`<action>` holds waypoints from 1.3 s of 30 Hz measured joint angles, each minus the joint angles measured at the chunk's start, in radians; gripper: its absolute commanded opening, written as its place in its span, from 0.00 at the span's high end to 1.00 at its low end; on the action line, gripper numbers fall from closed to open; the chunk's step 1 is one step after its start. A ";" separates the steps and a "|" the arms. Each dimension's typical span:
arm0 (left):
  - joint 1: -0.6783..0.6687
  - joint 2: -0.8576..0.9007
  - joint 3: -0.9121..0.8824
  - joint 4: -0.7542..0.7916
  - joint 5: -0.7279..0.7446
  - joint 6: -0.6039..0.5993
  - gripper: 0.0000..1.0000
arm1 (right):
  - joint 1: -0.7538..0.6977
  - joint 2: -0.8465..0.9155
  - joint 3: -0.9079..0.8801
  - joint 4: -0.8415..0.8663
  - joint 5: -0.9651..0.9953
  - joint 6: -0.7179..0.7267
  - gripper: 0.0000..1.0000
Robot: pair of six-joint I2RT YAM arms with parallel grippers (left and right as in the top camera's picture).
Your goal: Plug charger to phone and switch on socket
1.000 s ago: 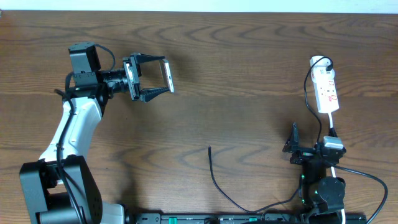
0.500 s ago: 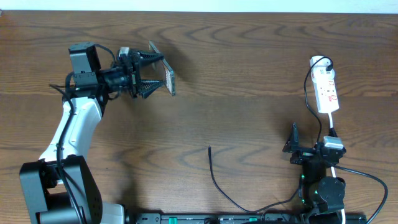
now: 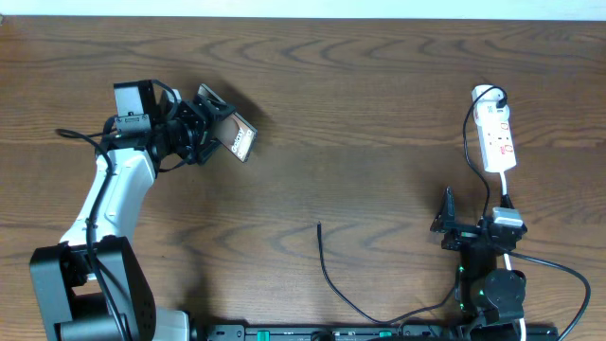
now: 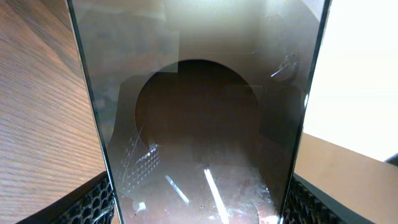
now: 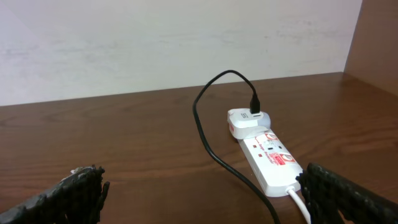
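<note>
Because the phone fills the left wrist view, we see only corners of the left gripper pinching it, tilted over the counter. The right gripper rests spread near the socket, and the charger tip lies loose.

The overhead camera looks straight down on the whole wooden table, with a pale wall as a strip along the top edge. The left wrist camera sits very close to the phone, which fills mid-frame; overhead shows that phone upper left. The right wrist camera sits low, facing level across the tabletop toward the wall, with the socket lower right. Overhead shows that socket upper right.
</note>
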 measured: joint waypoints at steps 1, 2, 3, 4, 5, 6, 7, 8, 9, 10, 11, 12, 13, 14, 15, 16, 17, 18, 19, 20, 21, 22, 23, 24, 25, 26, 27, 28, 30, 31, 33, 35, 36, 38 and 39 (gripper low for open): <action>-0.001 0.000 0.000 0.000 -0.011 0.001 0.93 | 0.000 0.000 0.000 0.000 0.000 0.000 0.01; -0.002 0.000 0.000 0.001 -0.019 0.002 0.93 | 0.000 0.000 0.000 0.000 0.000 0.000 0.01; -0.006 0.000 0.000 0.001 -0.029 0.004 0.93 | 0.000 0.000 0.000 0.000 0.000 0.000 0.01; -0.012 0.000 0.000 0.001 -0.035 0.004 0.93 | 0.000 0.000 0.000 0.000 0.000 0.000 0.01; -0.017 0.000 0.000 0.001 -0.040 0.005 0.93 | 0.000 0.000 0.000 0.000 0.000 0.000 0.01; -0.023 0.000 0.000 0.001 -0.045 0.005 0.93 | 0.000 0.000 0.000 0.000 0.000 0.000 0.01; -0.028 0.000 0.000 0.001 -0.047 0.005 0.92 | 0.000 0.000 0.000 0.004 0.006 -0.001 0.01; -0.032 0.000 0.000 0.001 -0.048 0.005 0.93 | 0.000 0.000 0.000 0.006 0.014 -0.001 0.01; -0.034 0.000 0.000 0.001 -0.048 0.005 0.93 | 0.000 0.000 0.000 0.005 0.019 -0.002 0.01; -0.034 0.000 0.000 0.001 -0.048 0.005 0.92 | 0.000 0.000 0.000 0.005 0.031 -0.003 0.01; -0.034 0.000 0.000 0.001 -0.048 0.004 0.93 | 0.000 0.000 0.000 0.005 0.035 -0.003 0.01; -0.034 0.000 0.000 0.001 -0.049 0.005 0.93 | 0.000 0.000 0.000 0.005 0.040 -0.004 0.01; -0.034 0.000 0.000 0.001 -0.048 0.005 0.93 | 0.000 0.000 0.000 0.005 0.043 -0.004 0.01; -0.034 0.000 0.000 0.002 -0.048 0.005 0.93 | 0.000 0.000 0.000 0.005 0.045 -0.004 0.01; -0.034 0.000 0.000 0.005 -0.048 0.005 0.93 | 0.000 0.000 0.000 0.005 0.045 -0.004 0.01; -0.034 0.000 0.000 0.018 -0.044 0.004 0.92 | 0.000 0.000 0.000 0.006 0.037 -0.004 0.01; -0.034 0.000 0.000 0.035 -0.033 0.004 0.93 | 0.000 0.000 0.000 0.019 0.020 0.000 0.01; -0.034 0.000 0.000 0.046 -0.021 0.003 0.92 | 0.000 0.001 0.000 0.041 -0.001 0.005 0.01; -0.034 0.000 -0.001 0.065 -0.003 -0.001 0.93 | 0.000 0.000 0.000 0.069 -0.033 0.016 0.01; -0.034 0.000 -0.001 0.074 0.008 -0.003 0.93 | 0.000 0.000 0.000 0.095 -0.074 0.031 0.01; -0.034 0.000 -0.001 0.085 0.021 -0.008 0.93 | 0.000 0.000 0.000 0.110 -0.108 0.048 0.01; -0.034 0.000 -0.001 0.088 0.032 -0.013 0.92 | 0.000 0.000 0.000 0.122 -0.143 0.074 0.01; -0.034 0.000 -0.001 0.087 0.039 -0.019 0.93 | 0.000 0.000 0.000 0.125 -0.175 0.095 0.01; -0.034 0.000 -0.001 0.087 0.043 -0.023 0.93 | 0.000 0.001 0.000 0.125 -0.198 0.115 0.01; -0.034 0.000 -0.001 0.091 0.051 -0.027 0.92 | 0.000 0.003 0.000 0.125 -0.223 0.136 0.01; -0.034 0.000 -0.001 0.093 0.058 -0.029 0.92 | 0.000 0.008 0.001 0.125 -0.240 0.147 0.01; -0.034 0.000 -0.001 0.094 0.061 -0.030 0.93 | 0.000 0.023 0.006 0.124 -0.262 0.160 0.01; -0.034 0.000 -0.001 0.095 0.064 -0.031 0.93 | 0.000 0.048 0.018 0.124 -0.288 0.172 0.01; -0.034 0.000 -0.001 0.095 0.067 -0.037 0.93 | 0.000 0.121 0.064 0.123 -0.336 0.187 0.01; -0.034 0.000 -0.001 0.095 0.068 -0.042 0.93 | 0.000 0.157 0.087 0.122 -0.355 0.191 0.01; -0.034 0.000 -0.001 0.103 0.070 -0.056 0.92 | 0.000 0.290 0.180 0.127 -0.414 0.196 0.01; -0.034 0.000 -0.001 0.114 0.070 -0.070 0.92 | 0.000 0.418 0.260 0.142 -0.476 0.199 0.01; -0.034 0.000 -0.001 0.120 0.071 -0.079 0.93 | 0.000 0.489 0.306 0.149 -0.523 0.203 0.01; -0.034 0.000 -0.001 0.135 0.073 -0.097 0.93 | 0.000 0.658 0.409 0.179 -0.632 0.215 0.01; -0.034 0.000 -0.001 0.138 0.073 -0.110 0.93 | 0.000 0.788 0.482 0.209 -0.715 0.231 0.01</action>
